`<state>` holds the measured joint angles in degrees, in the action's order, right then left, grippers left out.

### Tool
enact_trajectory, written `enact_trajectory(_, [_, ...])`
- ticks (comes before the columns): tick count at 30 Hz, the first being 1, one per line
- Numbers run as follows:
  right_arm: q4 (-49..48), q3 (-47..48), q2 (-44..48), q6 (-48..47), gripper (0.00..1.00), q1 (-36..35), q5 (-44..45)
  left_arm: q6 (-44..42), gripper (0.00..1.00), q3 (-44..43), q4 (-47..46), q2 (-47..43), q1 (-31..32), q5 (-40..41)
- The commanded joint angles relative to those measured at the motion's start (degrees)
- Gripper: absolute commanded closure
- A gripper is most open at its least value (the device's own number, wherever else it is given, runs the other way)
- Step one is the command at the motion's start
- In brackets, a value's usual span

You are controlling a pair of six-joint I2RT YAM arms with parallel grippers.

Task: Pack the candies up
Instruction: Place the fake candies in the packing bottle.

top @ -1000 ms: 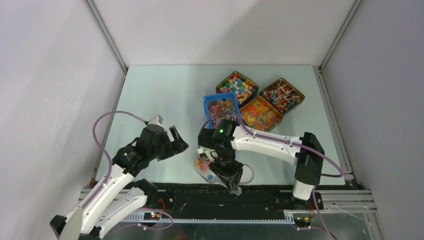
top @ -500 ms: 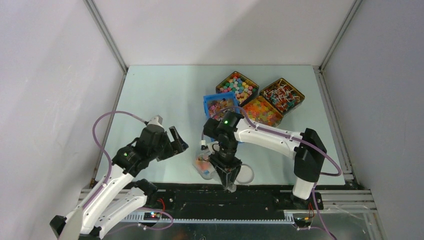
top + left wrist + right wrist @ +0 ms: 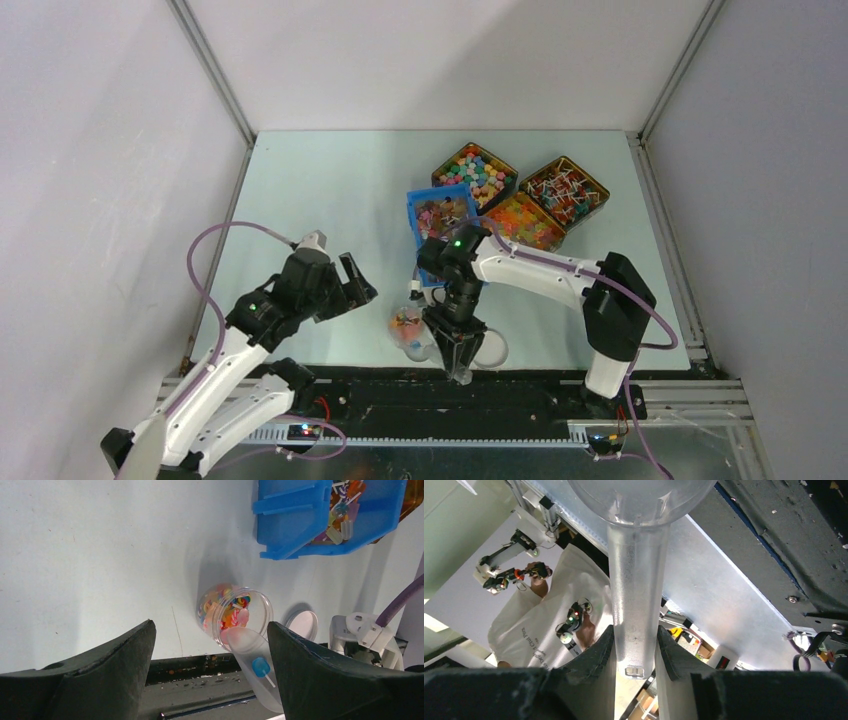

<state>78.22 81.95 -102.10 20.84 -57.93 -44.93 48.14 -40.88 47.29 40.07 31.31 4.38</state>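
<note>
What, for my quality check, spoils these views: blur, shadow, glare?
Left wrist: jar sharp, soft shadow beside it, near fingers dark. Right wrist: translucent scoop handle veils the middle; no blur. Top external: even light, candies small but distinguishable in the tins.

left and far part of the table (image 3: 320, 190) is bare, so approach is open there. clutter sits right of centre: blue bin (image 3: 445, 213) with three tins (image 3: 522, 222) packed tight behind and to its right. at the near edge, open jar (image 3: 408, 328) has its near rim covered by the clear scoop (image 3: 252, 665) clamped in the right gripper (image 3: 636, 635). loose lid (image 3: 492, 347) lies just right of it. right arm crosses the bin-to-jar gap. left gripper (image 3: 350, 285) is spread wide left of the jar, with bare table between.
</note>
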Motion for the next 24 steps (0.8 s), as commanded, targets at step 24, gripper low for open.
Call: enact_trajectory(24, [-2.2, -3.4, 0.8, 0.3, 1.00, 3.8, -8.8, -0.1, 0.12, 0.5, -1.8, 0.8, -0.4, -0.1])
